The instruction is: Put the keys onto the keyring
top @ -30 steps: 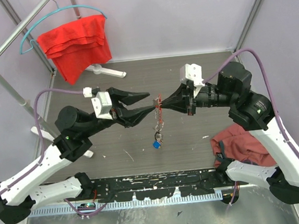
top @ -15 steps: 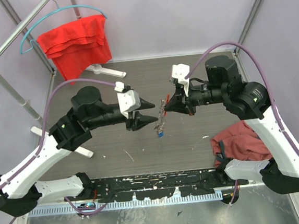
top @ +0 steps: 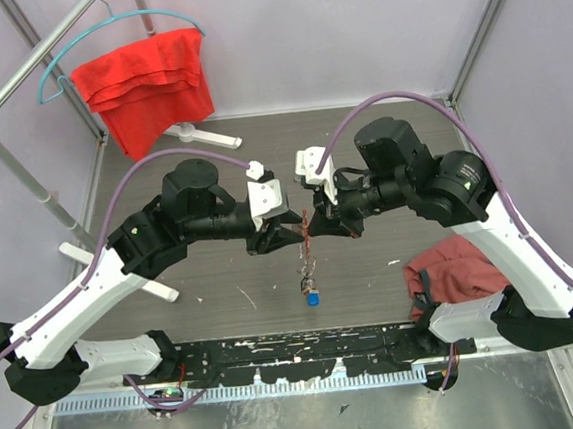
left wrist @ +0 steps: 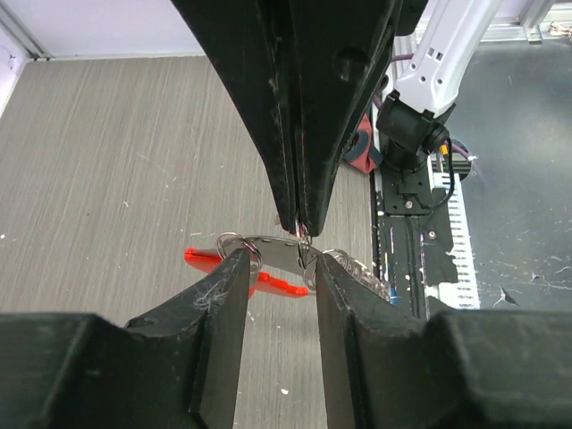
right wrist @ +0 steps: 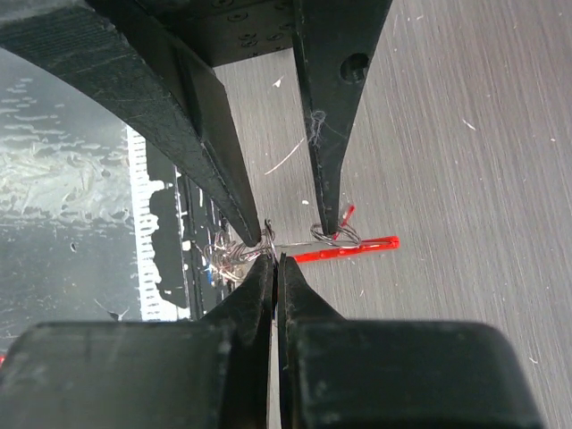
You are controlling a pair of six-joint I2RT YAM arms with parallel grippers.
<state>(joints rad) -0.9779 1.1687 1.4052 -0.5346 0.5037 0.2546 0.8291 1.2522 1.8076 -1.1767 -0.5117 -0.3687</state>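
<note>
The keys (top: 309, 271) hang as a bunch of silver rings and keys with a blue tag (top: 313, 297) at the bottom and red tags (left wrist: 264, 279) beside them. My right gripper (top: 313, 222) is shut on the keyring (right wrist: 271, 243) at the top of the bunch and holds it above the table. My left gripper (top: 294, 234) is open, and its fingertips (left wrist: 234, 268) straddle a flat silver key (left wrist: 273, 252) just under the right gripper's tips. The same fingertips (right wrist: 327, 223) show in the right wrist view, one by a small ring. Further silver rings (right wrist: 223, 257) cluster to the left.
A red cloth (top: 145, 86) hangs on a teal hanger from the white rack (top: 16, 163) at the back left. A maroon cloth (top: 454, 268) lies at the right by the right arm's base. A black rail (top: 298, 349) runs along the near table edge.
Both grippers have come together again lower over the table's middle. The left gripper's open fingers now straddle the key that the right gripper holds. The bunch hangs lower.
</note>
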